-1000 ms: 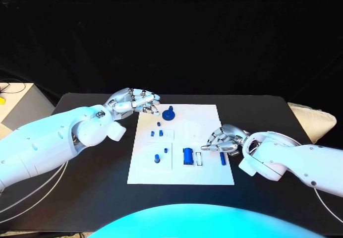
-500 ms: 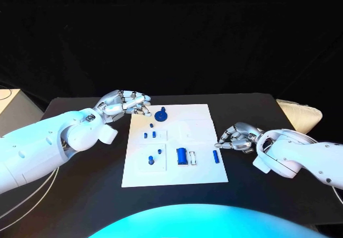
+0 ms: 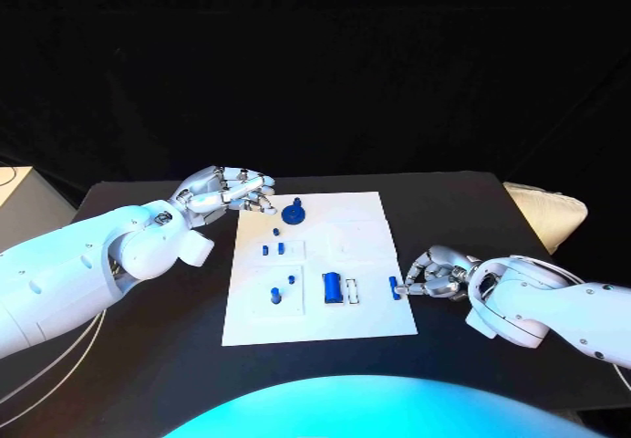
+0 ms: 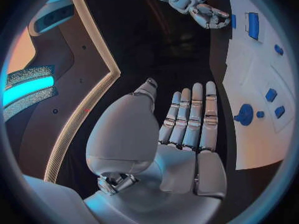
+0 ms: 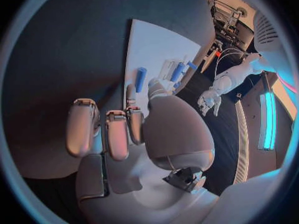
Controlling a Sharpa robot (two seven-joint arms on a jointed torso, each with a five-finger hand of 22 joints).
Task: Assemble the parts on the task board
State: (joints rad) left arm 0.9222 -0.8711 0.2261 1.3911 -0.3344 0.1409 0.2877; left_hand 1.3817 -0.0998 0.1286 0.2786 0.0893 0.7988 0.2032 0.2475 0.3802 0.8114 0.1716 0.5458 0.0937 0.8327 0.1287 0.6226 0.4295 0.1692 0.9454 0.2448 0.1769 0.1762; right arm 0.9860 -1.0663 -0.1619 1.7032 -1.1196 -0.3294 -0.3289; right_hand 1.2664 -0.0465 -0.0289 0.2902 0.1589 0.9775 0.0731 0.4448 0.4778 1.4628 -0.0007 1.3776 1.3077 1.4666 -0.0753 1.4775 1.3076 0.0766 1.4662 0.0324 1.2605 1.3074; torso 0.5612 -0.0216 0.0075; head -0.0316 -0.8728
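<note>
Table (image 3: 158, 365), black, fills the lower frame of the head view, with the white board (image 3: 322, 324) at its centre. Left hand (image 3: 226, 190) sits at the board's upper-left corner, fingers curled in, holding nothing. Right hand (image 3: 437, 272) lies at the board's right edge, mid-frame; whether its curled fingers grip anything, I cannot tell. Blue parts dot the board: a round knob (image 3: 294, 214) at top, a block (image 3: 333, 288) lower centre, a bar (image 3: 393, 287) just beside the right hand's fingertips.

head: looks down on table | wrists: close behind each hand | shared: task board (image 3: 315, 265)
</note>
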